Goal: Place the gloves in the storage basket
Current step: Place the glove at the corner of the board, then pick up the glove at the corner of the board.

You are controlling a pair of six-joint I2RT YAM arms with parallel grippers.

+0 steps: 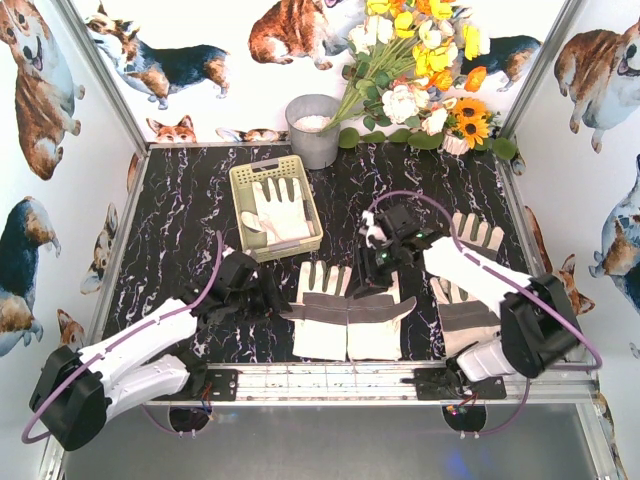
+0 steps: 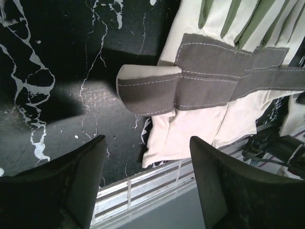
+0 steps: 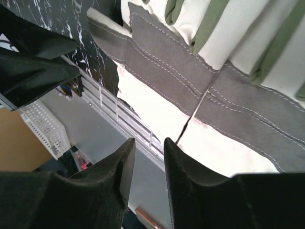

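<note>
The pale yellow-green storage basket (image 1: 243,180) stands at the back left with one cream glove (image 1: 280,212) lying in it. Two gloves lie side by side, palm patches up, at the front middle (image 1: 322,322) (image 1: 378,322). Two more lie at the right (image 1: 478,236) (image 1: 466,316). My left gripper (image 1: 268,292) (image 2: 147,140) is open and empty, just left of the left middle glove (image 2: 209,86). My right gripper (image 1: 372,272) (image 3: 149,141) hangs over the right middle glove (image 3: 238,143), its jaws a narrow gap apart with nothing between them.
A grey metal bucket (image 1: 314,130) and a bunch of artificial flowers (image 1: 420,70) stand at the back. An aluminium rail (image 1: 340,380) runs along the table's near edge. Corgi-print walls close in the left, right and back sides.
</note>
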